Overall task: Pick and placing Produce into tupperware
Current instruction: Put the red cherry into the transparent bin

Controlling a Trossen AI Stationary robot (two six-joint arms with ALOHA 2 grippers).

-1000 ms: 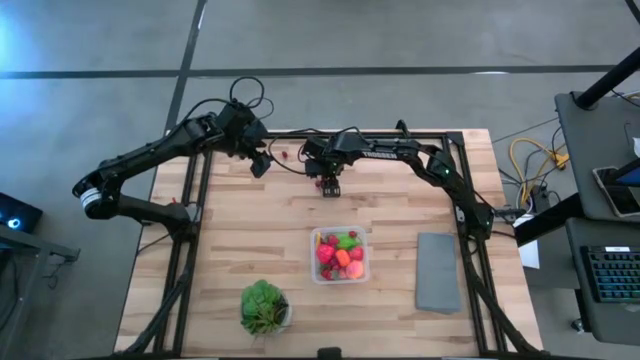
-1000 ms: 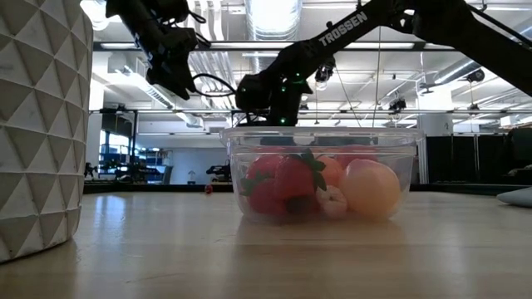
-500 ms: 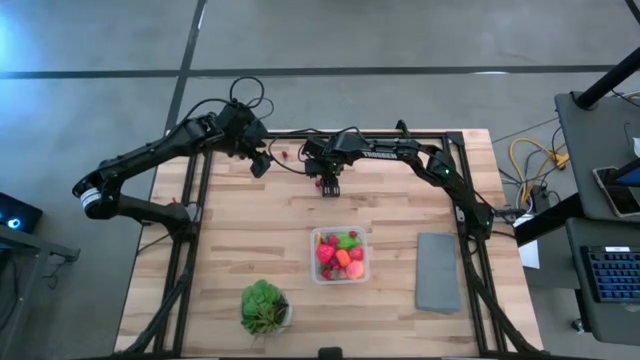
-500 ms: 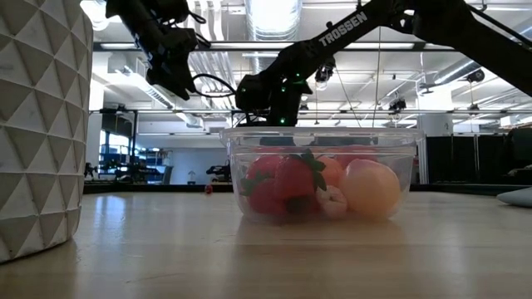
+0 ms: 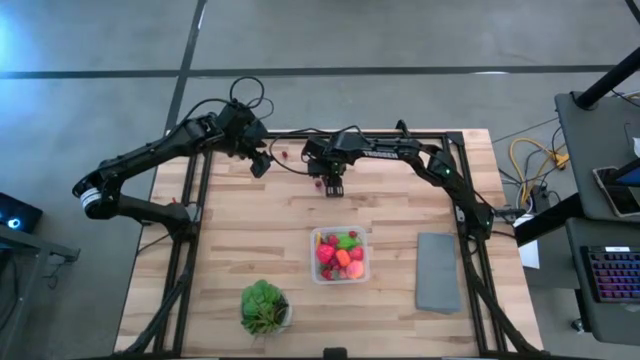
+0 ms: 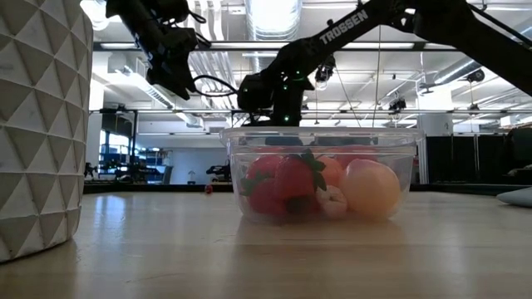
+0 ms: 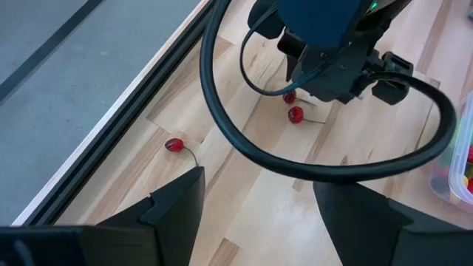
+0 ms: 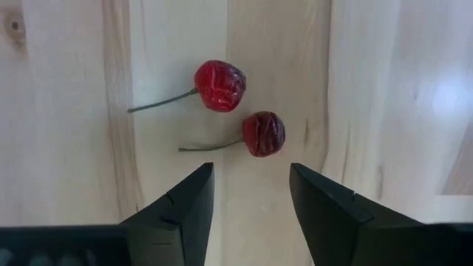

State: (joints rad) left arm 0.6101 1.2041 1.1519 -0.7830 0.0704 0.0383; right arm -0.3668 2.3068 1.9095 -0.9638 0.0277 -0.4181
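Two red cherries with stems (image 8: 220,85) (image 8: 264,134) lie side by side on the wooden table, right under my right gripper (image 8: 250,193), which is open and points down over them (image 5: 331,186). A third cherry (image 7: 174,145) lies near the table's far edge by the black frame rail. My left gripper (image 7: 255,203) hovers open above the far left part of the table (image 5: 258,165). The clear tupperware (image 5: 340,255) sits mid-table, holding strawberries, an orange piece and a green piece (image 6: 320,187).
A leafy green plant in a white bowl (image 5: 264,307) stands near the table's near edge. A flat grey slab (image 5: 437,271) lies right of the tupperware. Black frame rails (image 5: 190,210) run along the table's sides. A black cable (image 7: 244,140) loops in front of the left wrist camera.
My right gripper has shifted slightly toward the table's right over the two cherries. Nothing else has moved.
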